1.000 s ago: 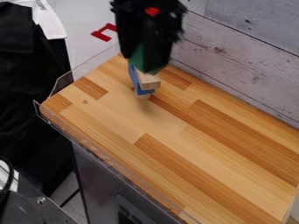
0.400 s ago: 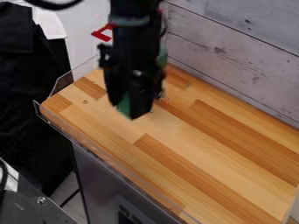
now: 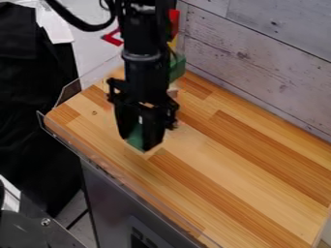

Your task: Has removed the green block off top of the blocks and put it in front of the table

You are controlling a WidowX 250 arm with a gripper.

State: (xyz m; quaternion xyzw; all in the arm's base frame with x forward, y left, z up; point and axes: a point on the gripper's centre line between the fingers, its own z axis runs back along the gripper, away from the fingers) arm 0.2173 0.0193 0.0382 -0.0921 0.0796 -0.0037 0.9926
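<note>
Fingers (image 3: 152, 136) clamped on the green block (image 3: 135, 137) have moved nearer the tabletop (image 3: 246, 193) edge at lower left, wood stretching rightward.

Black arm (image 3: 145, 65) with its pincer (image 3: 138, 144) directed downward over the wooden tabletop (image 3: 246, 169), a green block (image 3: 135, 137) between the fingers; behind, partly hidden, another green piece (image 3: 177, 68).
</note>
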